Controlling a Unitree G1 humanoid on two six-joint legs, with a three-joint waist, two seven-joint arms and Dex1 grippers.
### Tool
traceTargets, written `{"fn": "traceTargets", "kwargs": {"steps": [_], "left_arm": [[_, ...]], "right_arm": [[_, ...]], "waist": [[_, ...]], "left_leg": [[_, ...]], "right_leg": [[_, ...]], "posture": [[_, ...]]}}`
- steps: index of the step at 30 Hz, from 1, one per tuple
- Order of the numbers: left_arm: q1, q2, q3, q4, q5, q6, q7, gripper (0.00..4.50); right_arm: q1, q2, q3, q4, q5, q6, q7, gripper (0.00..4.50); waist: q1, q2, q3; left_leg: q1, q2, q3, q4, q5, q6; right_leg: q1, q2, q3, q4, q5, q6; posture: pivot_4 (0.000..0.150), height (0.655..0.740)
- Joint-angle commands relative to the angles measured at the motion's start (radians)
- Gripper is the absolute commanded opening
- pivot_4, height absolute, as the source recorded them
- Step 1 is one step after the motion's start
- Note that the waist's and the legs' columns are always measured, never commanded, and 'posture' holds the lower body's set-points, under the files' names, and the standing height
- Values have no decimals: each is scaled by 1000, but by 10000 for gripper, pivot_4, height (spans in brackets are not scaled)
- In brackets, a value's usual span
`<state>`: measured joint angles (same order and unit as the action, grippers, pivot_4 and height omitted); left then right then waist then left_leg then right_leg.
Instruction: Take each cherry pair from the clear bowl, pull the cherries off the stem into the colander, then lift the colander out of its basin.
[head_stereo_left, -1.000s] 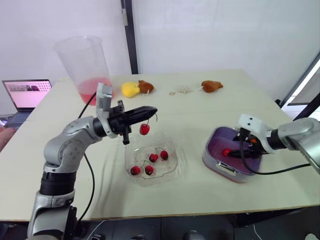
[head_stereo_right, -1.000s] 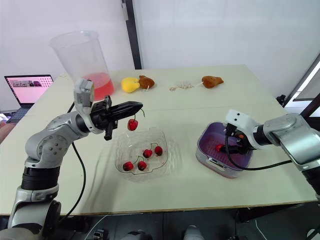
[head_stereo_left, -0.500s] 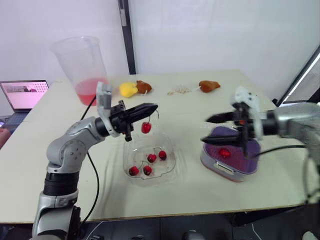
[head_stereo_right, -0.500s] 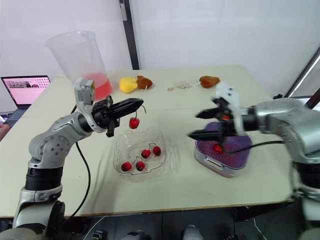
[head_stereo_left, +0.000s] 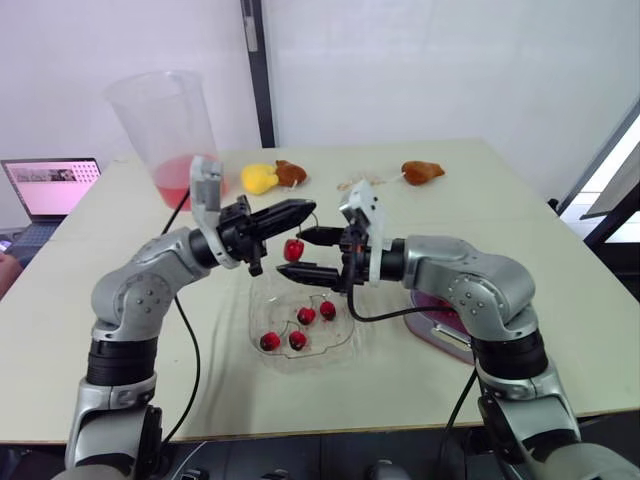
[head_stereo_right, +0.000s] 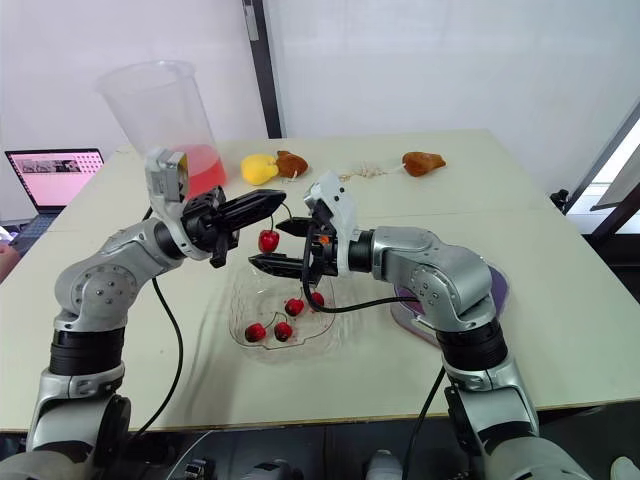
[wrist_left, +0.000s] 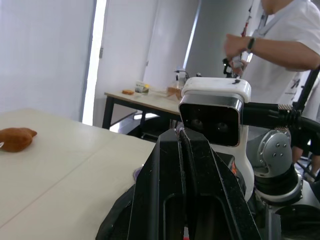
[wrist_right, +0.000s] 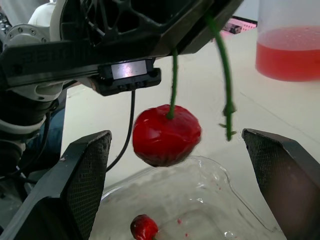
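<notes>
Mid-table now, and the left gripper (head_stereo_left: 304, 210) is pinched tight on the top of a stem (wrist_right: 173, 82), holding it up above the far edge of the clear bowl (head_stereo_left: 350, 332). One cherry (wrist_right: 166, 134) dangles from that stem, and right beside it hangs a bare prong (wrist_right: 226, 100) with nothing on it, so it looks as if one half of this pair is already off. In comes the right gripper (head_stereo_left: 292, 252) from the right, jaws spread wide, one finger above the fruit and one below, bracketing the cherry without touching it as far as can be seen. Down in the bowl, four more cherries (head_stereo_left: 306, 316) lie on their stems, likely two pairs yet to be dealt with. Over to the right, the purple colander (head_stereo_left: 440, 318) sits in its basin (head_stereo_left: 452, 345), mostly hidden behind the right forearm, so what it holds cannot be told. The verdict: early to middle of the job. The step in hand is closing on this hanging cherry and tugging it free. After that it has to reach the colander, the bowl has to be emptied, and the lift of the colander out of the basin is not yet begun.
</notes>
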<state>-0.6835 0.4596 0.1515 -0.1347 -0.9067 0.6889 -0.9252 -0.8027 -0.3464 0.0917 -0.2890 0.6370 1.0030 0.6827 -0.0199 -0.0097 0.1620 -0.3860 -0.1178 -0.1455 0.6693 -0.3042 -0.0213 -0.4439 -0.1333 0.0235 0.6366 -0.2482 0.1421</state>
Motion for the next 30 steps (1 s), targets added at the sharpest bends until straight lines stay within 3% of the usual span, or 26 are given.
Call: {"fn": "traceTargets", "kwargs": {"steps": [1,3,6,14,18,30], "left_arm": [[-9,17,18,-40,-10,-6,0,0],[-14,17,16,-35,-6,-11,0,0],[-19,18,11,-27,6,-19,-3,0],[-16,16,9,-24,20,-29,-11,0],[-20,12,8,-24,19,-25,-13,0],[-33,-6,-3,-8,15,-29,-23,0]], "right_arm": [[-13,27,-23,-21,31,-10,-20,41999],[-15,39,-23,-16,35,-14,-26,36218],[-18,47,-19,-17,44,-12,-28,21973],[-16,50,-11,-21,54,-3,-37,21973],[-18,48,-10,-18,50,-7,-40,9494],[-9,-2,20,-32,54,49,-27,9494]], "waist": [[-1,0,0],[-3,0,0],[-3,0,0],[-2,0,0],[-3,0,0],[-1,0,0]], "left_leg": [[0,0,0,0,0,0],[0,0,0,0,0,0],[0,0,0,0,0,0],[0,0,0,0,0,0],[0,0,0,0,0,0],[0,0,0,0,0,0]], "right_leg": [[0,0,0,0,0,0],[-1,0,0,1,0,0],[-1,0,0,1,0,0],[-1,0,0,1,0,0],[-1,0,0,1,0,0],[-1,0,0,1,0,0]], "posture": [[1500,7400],[1500,7400],[1500,7400],[1500,7400],[1500,7400],[1500,7400]]}}
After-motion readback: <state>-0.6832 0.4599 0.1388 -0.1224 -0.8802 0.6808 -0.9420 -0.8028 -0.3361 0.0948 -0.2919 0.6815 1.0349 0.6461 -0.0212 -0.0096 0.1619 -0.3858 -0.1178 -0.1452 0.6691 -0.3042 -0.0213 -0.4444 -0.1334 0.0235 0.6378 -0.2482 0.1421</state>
